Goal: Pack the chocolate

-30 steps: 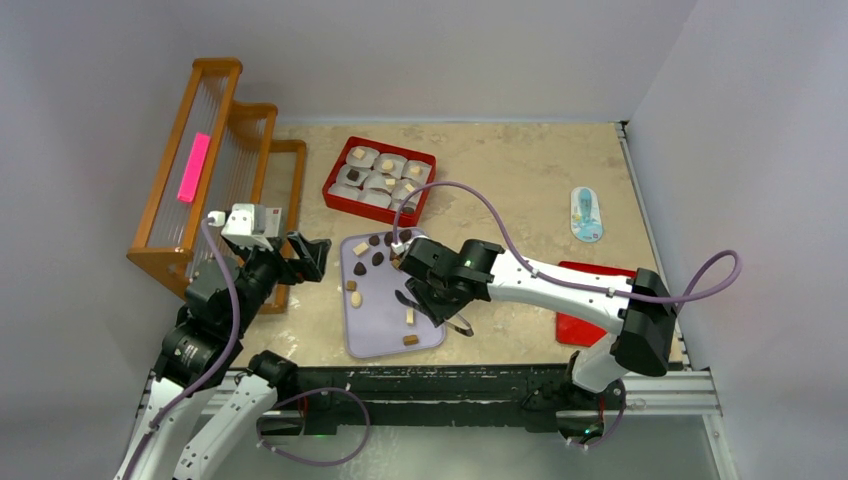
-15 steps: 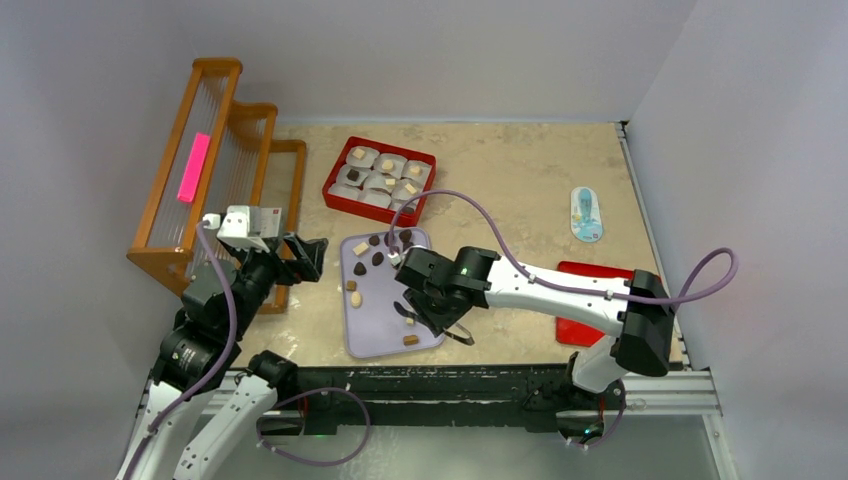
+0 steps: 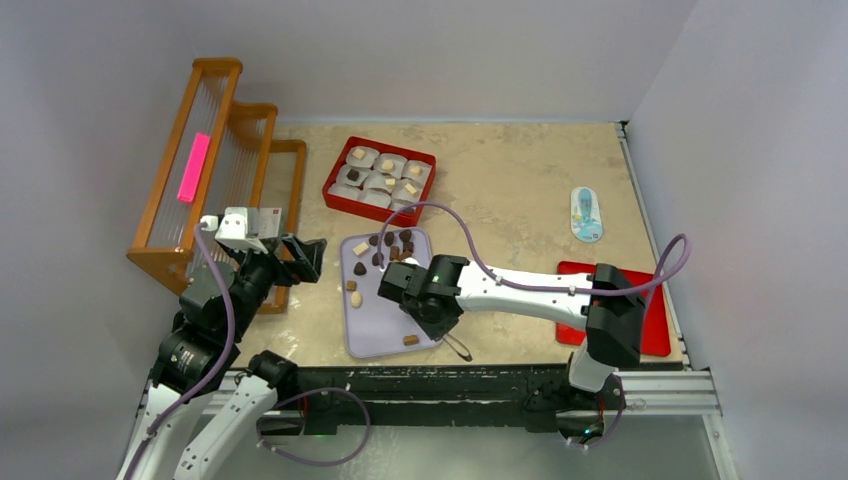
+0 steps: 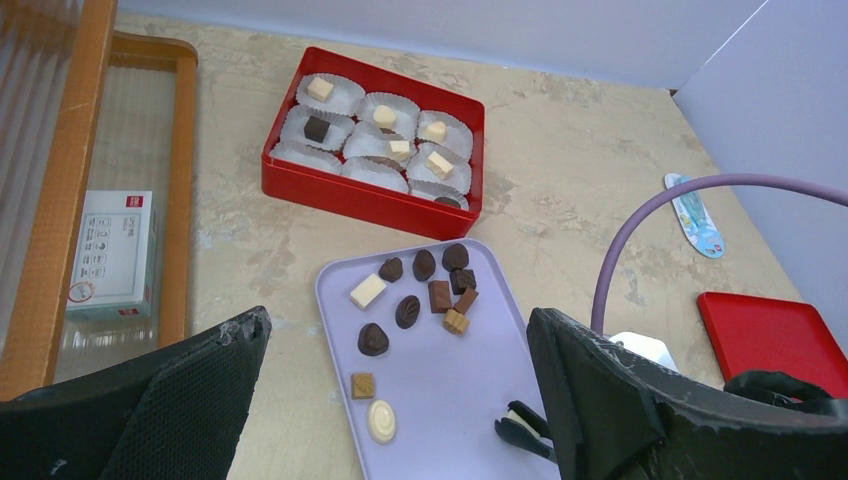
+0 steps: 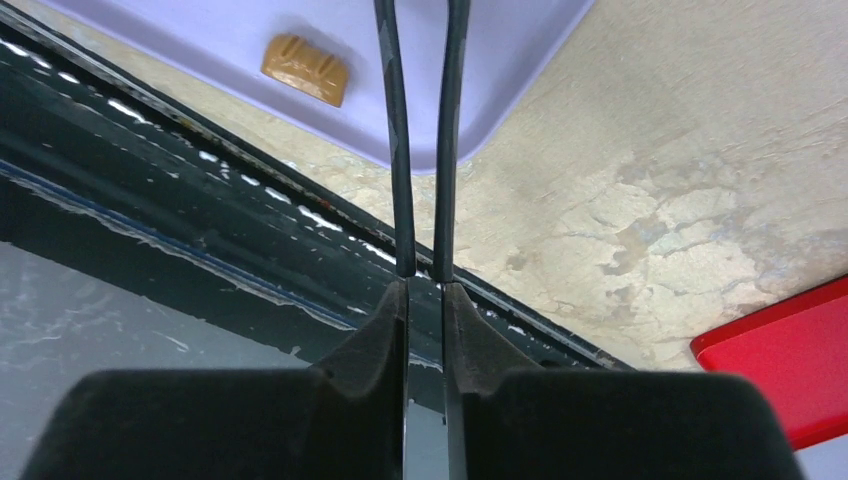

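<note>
Tightly pinched between the black fingers of the right gripper: the two thin arms of black tongs, jaws almost together with only that pair of strips between them. Beyond the fingers, tong arms running side by side over the near corner of a smooth lavender tray, rectangular with rounded corners. Close to that corner, one ridged, caramel-coloured block of chocolate. At the tong tips, seen from the left wrist, a pale speck, too small to say whether gripped. Elsewhere on the tray, about a dozen loose pieces: roughly seven dark brown ovals, hearts and cubes, about three light brown squares, and two cream, one blocky and one oval. Left gripper spread wide and holding nothing, poised near the tray's left edge. Behind the tray, a glossy red box, rectangular, with nine pleated white paper cups in three rows of three; five cream cubes and one dark cube clearly visible in them, perhaps a seventh dark piece in the near right cup. Farther right, one flat red lid, partly covered by the right arm. At far left, a stepped orange wooden rack with clear panels and one pink strip. Underneath everything, a beige marbled table.
</note>
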Tool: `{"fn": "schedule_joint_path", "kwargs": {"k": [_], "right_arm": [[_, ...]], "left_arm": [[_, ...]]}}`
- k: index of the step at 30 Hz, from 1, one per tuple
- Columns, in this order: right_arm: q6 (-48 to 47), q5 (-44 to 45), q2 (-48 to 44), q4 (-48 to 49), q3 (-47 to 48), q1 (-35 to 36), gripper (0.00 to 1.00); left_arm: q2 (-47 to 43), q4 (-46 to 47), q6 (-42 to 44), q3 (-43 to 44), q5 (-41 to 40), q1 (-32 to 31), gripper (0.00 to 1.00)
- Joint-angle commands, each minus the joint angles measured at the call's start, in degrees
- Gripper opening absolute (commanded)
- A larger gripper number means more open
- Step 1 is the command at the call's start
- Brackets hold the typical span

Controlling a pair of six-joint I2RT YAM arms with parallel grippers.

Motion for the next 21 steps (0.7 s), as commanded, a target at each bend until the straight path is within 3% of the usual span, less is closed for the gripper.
{"fn": "schedule_joint_path", "kwargs": {"k": [1, 8, 16, 21], "right_arm": [[1.23, 4.67, -2.54, -3.86, 4.94, 0.74, 0.09], [-0.41, 6.98, -4.07, -2.27, 7.1, 0.35, 0.07], [-9.38, 9.31, -2.09, 1.77, 18.89, -4.18, 0.12], [-17.06, -3.61, -1.79, 12.66, 18.43, -15.05, 0.13]], "left_arm": [[-0.01, 1.55, -0.56, 0.07, -0.65, -0.18, 1.0], [-0.11, 1.54, -0.65, 0.04, -0.93, -0.18, 1.0], [1.11, 1.81, -0.48, 0.06, -0.48, -0.18, 1.0], [0.21, 1.54, -0.57, 0.04, -1.86, -0.18, 1.0]]}}
